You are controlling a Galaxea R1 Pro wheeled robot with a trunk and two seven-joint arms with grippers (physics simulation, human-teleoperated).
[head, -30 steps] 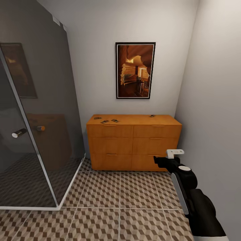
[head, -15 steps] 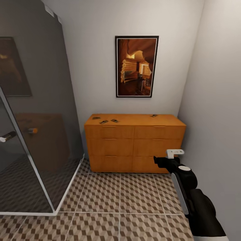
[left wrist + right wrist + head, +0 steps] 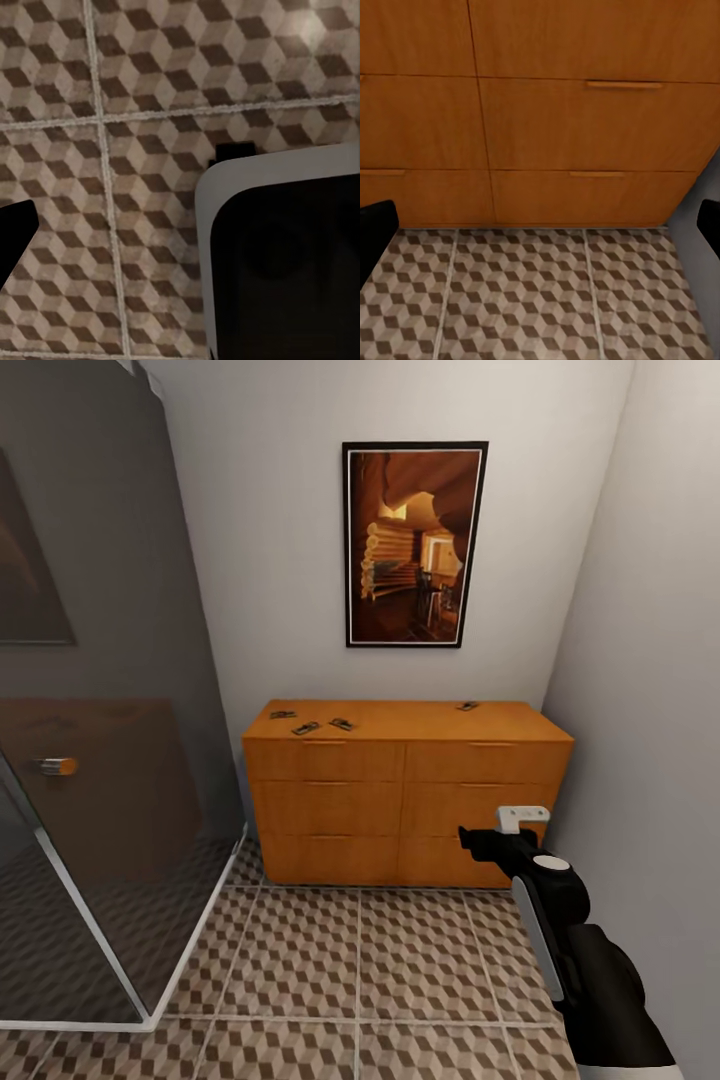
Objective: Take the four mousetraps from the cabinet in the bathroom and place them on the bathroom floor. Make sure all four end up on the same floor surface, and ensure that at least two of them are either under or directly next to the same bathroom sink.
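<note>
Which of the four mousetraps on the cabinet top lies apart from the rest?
The mousetrap near the cabinet's back right corner; the other three cluster at the left end, the nearest of them well away from it.

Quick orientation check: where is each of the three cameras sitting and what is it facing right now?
Head view: on the head, facing the cabinet with mousetraps on top; right arm and right gripper show.
Left wrist view: points down at the bathroom floor; a dark fingertip and white-edged robot body show.
Right wrist view: faces the cabinet's lower drawers; dark fingertips at both edges.
Shared: head and right wrist views both show cabinet and floor.
</note>
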